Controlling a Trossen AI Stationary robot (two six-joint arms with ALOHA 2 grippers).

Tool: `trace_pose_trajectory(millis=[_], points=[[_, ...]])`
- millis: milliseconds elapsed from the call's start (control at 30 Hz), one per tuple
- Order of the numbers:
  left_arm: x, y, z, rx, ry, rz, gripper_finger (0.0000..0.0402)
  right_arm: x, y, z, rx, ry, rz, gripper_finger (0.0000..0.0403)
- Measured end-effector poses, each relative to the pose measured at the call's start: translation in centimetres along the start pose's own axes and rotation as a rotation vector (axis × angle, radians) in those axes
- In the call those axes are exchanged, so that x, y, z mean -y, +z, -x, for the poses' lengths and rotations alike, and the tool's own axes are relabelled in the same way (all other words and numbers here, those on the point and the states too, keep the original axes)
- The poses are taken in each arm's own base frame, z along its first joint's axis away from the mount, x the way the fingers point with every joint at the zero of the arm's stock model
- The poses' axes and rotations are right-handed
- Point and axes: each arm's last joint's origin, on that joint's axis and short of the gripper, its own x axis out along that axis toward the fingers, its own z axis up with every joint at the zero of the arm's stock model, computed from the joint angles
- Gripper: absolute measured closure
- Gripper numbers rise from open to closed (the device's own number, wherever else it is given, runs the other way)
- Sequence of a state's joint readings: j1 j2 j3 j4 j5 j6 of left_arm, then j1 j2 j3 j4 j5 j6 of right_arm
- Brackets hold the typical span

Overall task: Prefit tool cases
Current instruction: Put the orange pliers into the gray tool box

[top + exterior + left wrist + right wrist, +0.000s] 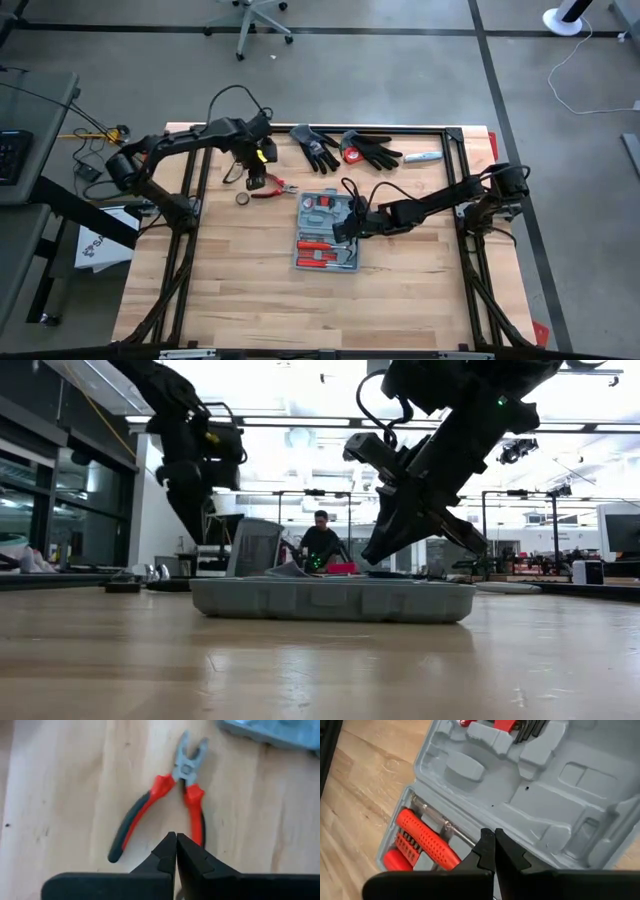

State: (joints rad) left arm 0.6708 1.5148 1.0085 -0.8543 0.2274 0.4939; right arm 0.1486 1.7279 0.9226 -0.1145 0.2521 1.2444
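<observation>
The grey-blue tool case (pixel 322 255) lies open and flat at the table's middle. Its moulded grey interior (pixel 545 795) holds red-handled tools (pixel 422 840). My right gripper (pixel 493 837) is shut and slants down over the case's right side. In the low view its tips (pixel 374 557) hang a little above the case (pixel 330 600). Red-and-black-handled pliers (pixel 186 770) lie flat on the wood left of the case, handles spread. My left gripper (pixel 176 842) is shut and points down, above the pliers (pixel 272 188) and clear of them.
Two black gloves (pixel 316 147) (pixel 375 152) lie at the far edge, with a small red item (pixel 350 153) between them. A pale utility knife (pixel 424 157) lies farther right. A small ring (pixel 242 198) sits left of the pliers. Bare wood spreads along the near side. A person (pixel 322 540) sits in the room behind.
</observation>
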Motion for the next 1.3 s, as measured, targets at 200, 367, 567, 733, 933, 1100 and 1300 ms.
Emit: trace_pose_trajectory(millis=[200,367,567,733,933,1100,1300], points=[[-1.2,1.0,-1.0,0.011,0.362,-0.057,0.037,0.2,0.6,-0.1,0.028,-0.014,0.017,0.0403],[-2.9,1.9,-3.2,0.095,0.35,-0.026,0.0365,0.4,1.2,-0.3,0.034,-0.021,0.025,0.0403],[-2.5,0.1,-7.1,-0.156,0.169,0.022,0.0381,0.5,1.2,-0.3,0.026,-0.018,0.026,0.0403],[-0.8,-0.7,-6.6,-0.232,-0.004,0.041,0.0399,0.4,0.9,-0.2,0.02,-0.015,0.034,0.0403],[-0.1,-0.3,-3.6,-0.126,0.062,0.12,0.0395,0.5,1.1,-0.3,0.019,-0.024,0.048,0.0403],[1.8,-0.2,-0.5,0.018,0.058,0.192,0.0394,0.5,1.1,-0.3,0.016,-0.023,0.051,0.0403],[3.6,-1.4,-1.1,0.011,0.111,0.356,0.0394,0.6,1.1,-0.3,0.021,-0.035,0.062,0.0403]])
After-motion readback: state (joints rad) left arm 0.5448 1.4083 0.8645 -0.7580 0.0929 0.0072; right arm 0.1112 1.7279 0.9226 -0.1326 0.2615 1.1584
